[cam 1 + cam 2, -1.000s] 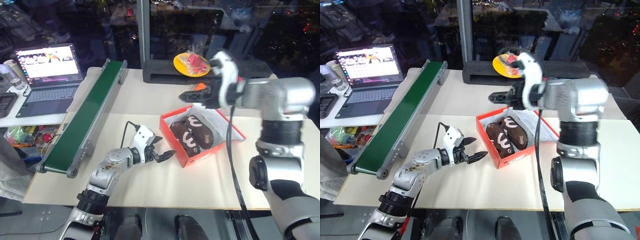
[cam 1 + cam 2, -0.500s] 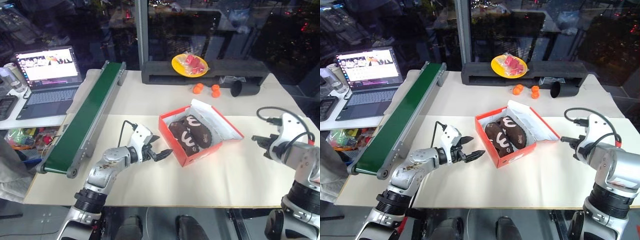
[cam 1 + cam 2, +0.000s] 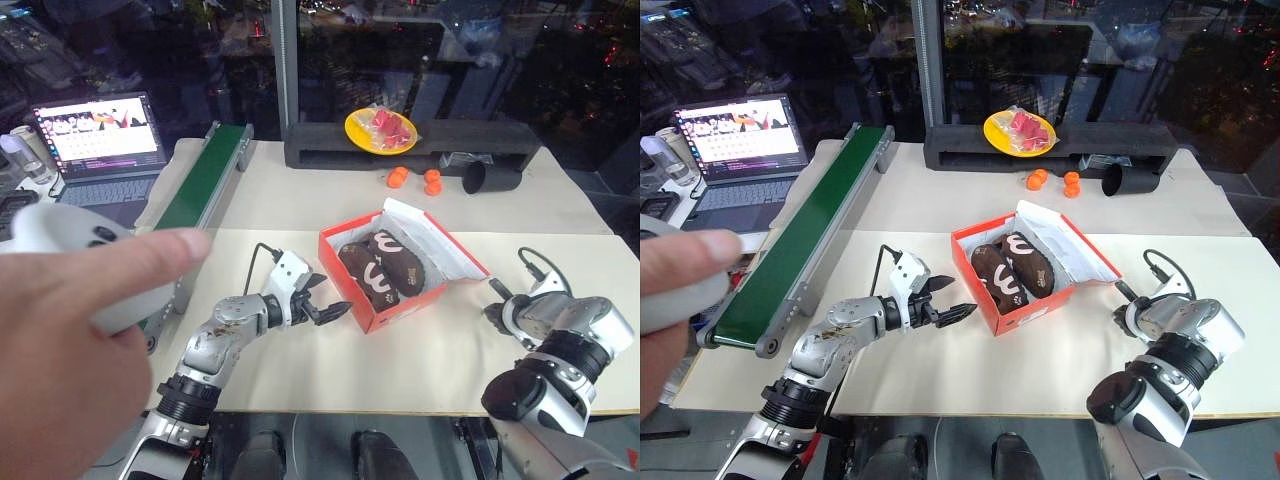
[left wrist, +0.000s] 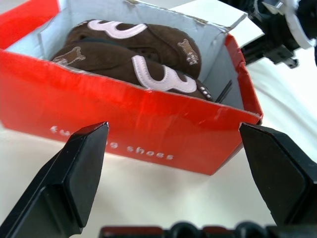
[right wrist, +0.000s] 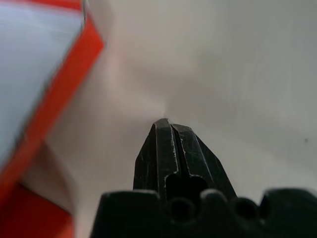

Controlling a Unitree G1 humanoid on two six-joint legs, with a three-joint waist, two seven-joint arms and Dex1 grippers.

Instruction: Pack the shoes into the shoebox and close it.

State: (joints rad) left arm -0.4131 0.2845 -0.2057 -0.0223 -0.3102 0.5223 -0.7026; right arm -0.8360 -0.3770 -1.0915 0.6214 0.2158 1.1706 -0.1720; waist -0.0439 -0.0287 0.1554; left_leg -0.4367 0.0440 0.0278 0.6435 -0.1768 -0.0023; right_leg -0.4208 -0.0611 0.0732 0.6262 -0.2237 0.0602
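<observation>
Showing the shoes (image 3: 382, 270) lying side by side inside the shoebox (image 3: 430, 296), which is standing near the middle of the bench (image 3: 300, 370), somewhat toward its right edge. Showing the lid (image 3: 436, 243) folded back on the box's far-right side, white inner face up, not yet closed.

Pointing the left hand (image 3: 331, 306) at the box's near-left wall from just beside it, without touching it: fingers (image 4: 74, 173) spread wide, grasping nothing.

Having swung the right hand (image 5: 166, 122) down from above the box within the last second, and now holding it low over the bench, near the lid's outer edge and toward the bench's right edge. Pressing its two fingers tightly together on nothing.

Reading this as packing finished and only the closing left. Judging the clenched right hand to be setting up to slip under the lid's free edge and tip it over, with the left placed to steady the box.

Also newly entering at the bench's left edge, close to the camera: a person's hand (image 3: 60, 360) holding a white controller (image 3: 85, 250), partly covering the green conveyor belt (image 3: 205, 175).
</observation>
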